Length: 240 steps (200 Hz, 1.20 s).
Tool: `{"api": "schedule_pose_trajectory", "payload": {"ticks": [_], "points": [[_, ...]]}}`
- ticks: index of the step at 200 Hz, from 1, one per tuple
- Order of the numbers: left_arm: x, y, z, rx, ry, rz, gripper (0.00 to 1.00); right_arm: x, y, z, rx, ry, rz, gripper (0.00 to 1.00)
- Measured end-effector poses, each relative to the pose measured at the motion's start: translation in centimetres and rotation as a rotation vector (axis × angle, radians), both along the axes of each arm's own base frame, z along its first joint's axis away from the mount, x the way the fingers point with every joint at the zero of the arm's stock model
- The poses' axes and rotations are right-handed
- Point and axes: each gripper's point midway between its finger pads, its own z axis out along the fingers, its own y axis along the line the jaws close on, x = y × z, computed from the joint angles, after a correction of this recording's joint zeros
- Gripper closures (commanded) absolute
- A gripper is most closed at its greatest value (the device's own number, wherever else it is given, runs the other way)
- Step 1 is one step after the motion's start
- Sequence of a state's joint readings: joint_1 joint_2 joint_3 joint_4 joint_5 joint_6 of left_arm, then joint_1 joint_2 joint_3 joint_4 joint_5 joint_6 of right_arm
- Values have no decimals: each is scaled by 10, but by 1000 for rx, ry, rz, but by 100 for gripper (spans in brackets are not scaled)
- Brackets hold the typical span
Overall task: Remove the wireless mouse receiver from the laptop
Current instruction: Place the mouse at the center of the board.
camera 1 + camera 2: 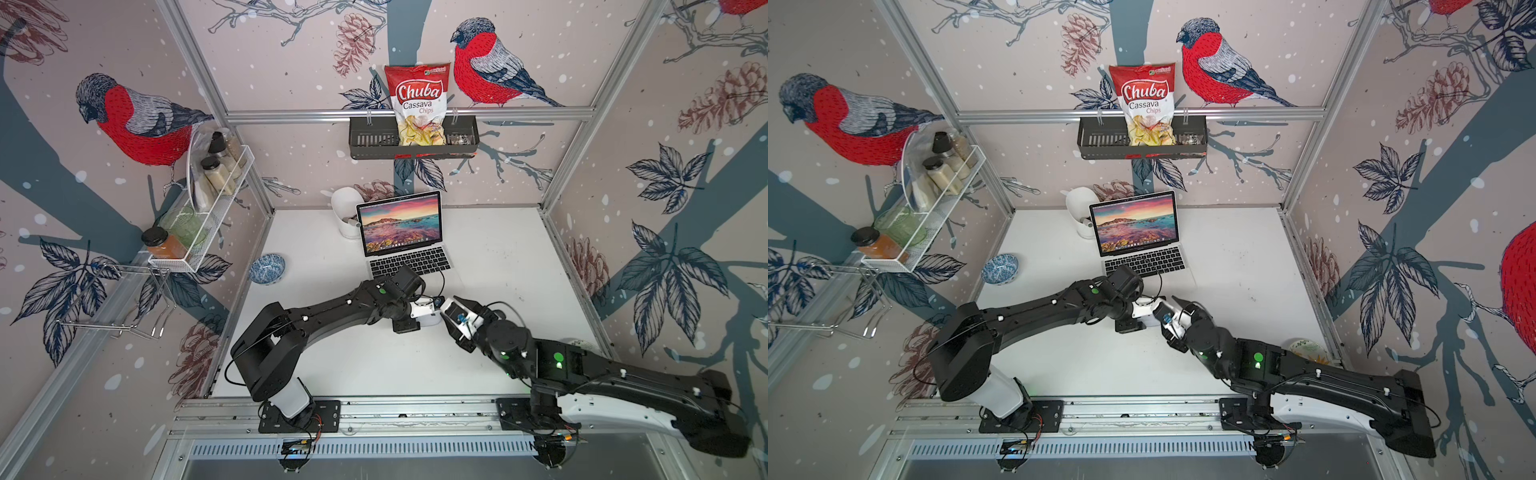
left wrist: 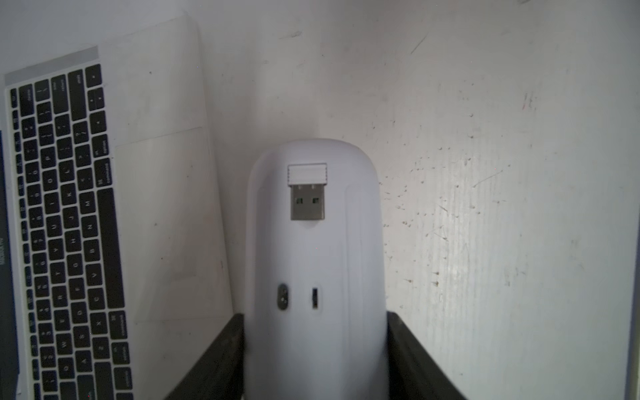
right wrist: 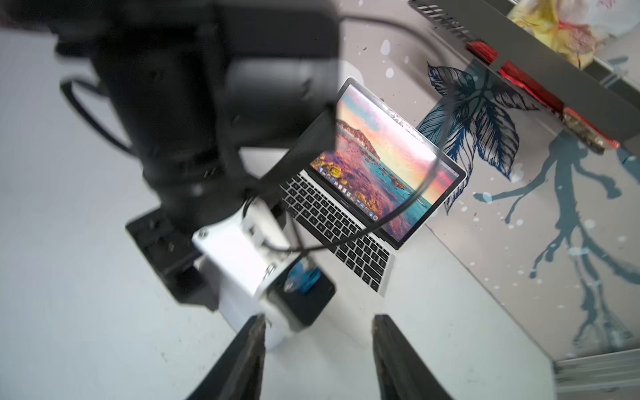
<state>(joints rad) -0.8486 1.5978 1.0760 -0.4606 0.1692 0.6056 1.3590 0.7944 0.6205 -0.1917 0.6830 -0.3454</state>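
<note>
Resting in the bay on the upturned white underside of the wireless mouse point(image 2: 315, 249), clamped by the left gripper point(image 2: 315, 318) just beside the laptop point(image 2: 162, 207), the receiver point(image 2: 307, 192) is already unplugged; right gripper point(image 3: 319, 320) spread, empty; seemingly remaining: setting the mouse down.

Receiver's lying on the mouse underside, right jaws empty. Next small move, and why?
Probably back the right gripper straight away: it stands open and empty, while the receiver lies on the upturned underside of the mouse, which the left gripper clamps beside the laptop.
</note>
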Motion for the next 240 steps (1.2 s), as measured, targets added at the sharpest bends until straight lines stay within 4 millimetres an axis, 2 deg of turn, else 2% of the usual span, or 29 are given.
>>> {"api": "schedule_pose_trajectory", "payload": {"ticks": [16, 33, 35, 48, 72, 95, 134, 204, 240], "points": [[2, 5, 5, -12, 21, 29, 51, -1, -6, -6, -87, -63, -20, 45], [1, 10, 8, -25, 51, 48, 51, -1, -15, 3, -100, -116, -37, 40], [1, 10, 9, -26, 53, 52, 51, -2, -16, 4, -100, -120, -37, 35], [2, 13, 11, -35, 66, 73, 51, -7, -18, 6, -102, -145, -9, 27], [3, 14, 21, -56, 82, 102, 51, -21, -14, -7, -167, -180, 94, 20], [8, 8, 38, -103, 82, 142, 51, -36, -5, -26, -237, -183, 216, 18], [7, 0, 58, -172, 124, 187, 51, -47, 2, -38, -273, -185, 324, 16], [-25, -10, 82, -282, 296, 159, 51, -36, 12, -49, -348, -193, 359, 16], [-37, -13, 82, -303, 363, 143, 50, -30, 19, -46, -355, -193, 341, 16]]}}
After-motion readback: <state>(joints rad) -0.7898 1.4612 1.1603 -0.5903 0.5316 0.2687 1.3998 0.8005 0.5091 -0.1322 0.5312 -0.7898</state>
